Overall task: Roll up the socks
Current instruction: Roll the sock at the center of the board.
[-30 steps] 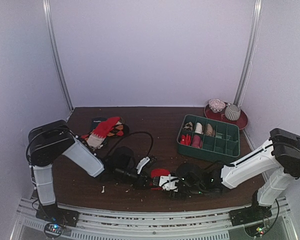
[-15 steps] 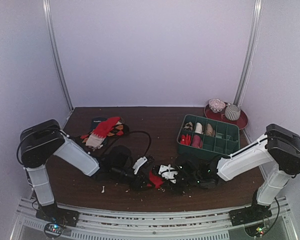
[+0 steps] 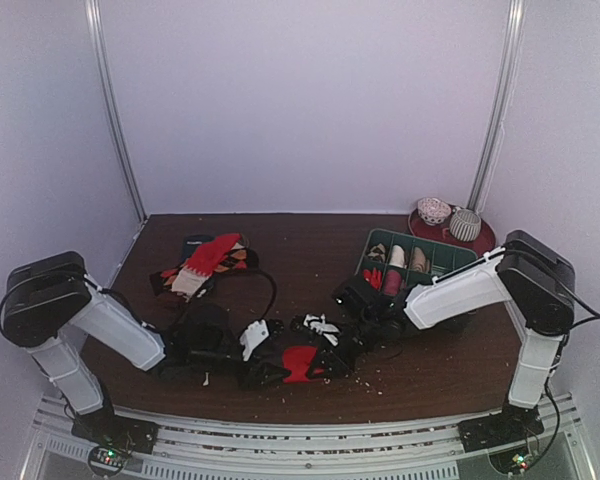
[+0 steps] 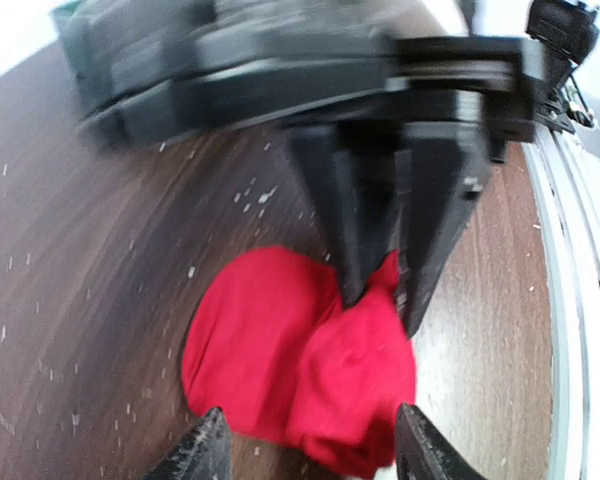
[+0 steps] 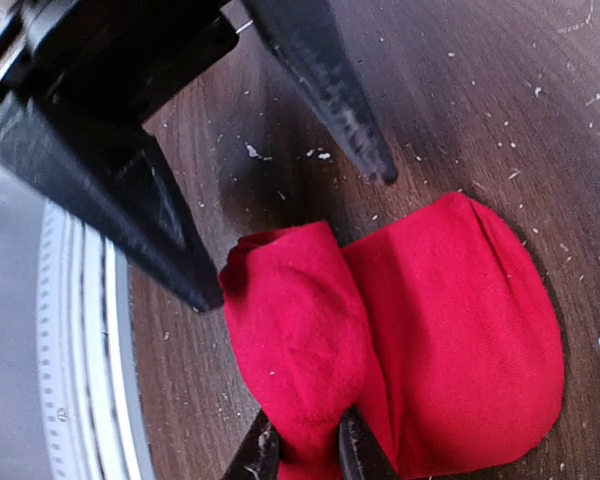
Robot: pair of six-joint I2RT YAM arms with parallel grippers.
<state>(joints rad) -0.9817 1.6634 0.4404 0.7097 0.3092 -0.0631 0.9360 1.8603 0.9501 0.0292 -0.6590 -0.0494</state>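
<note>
Red knit sock (image 3: 300, 362): bunched into a soft folded lump on the dark wooden table (image 3: 310, 240), close to the front edge, between the two hands.
Right hand (image 5: 300, 455): narrow, its two fingers pinched on a raised fold of the red knit sock.
Left hand (image 4: 313, 455): wide, one fingertip on either side of the sock's end; I cannot tell whether they touch the cloth.
The two hands: facing each other across the sock, tips close together.
Green plastic tray with compartments (image 3: 462, 258): back right, holding small rolled bundles, partly behind the right arm.
Loose heap of red, pale and patterned socks (image 3: 205, 260): back left of the table.
Round red plate (image 3: 483, 243): far right corner, with two rounded bundles on it.
</note>
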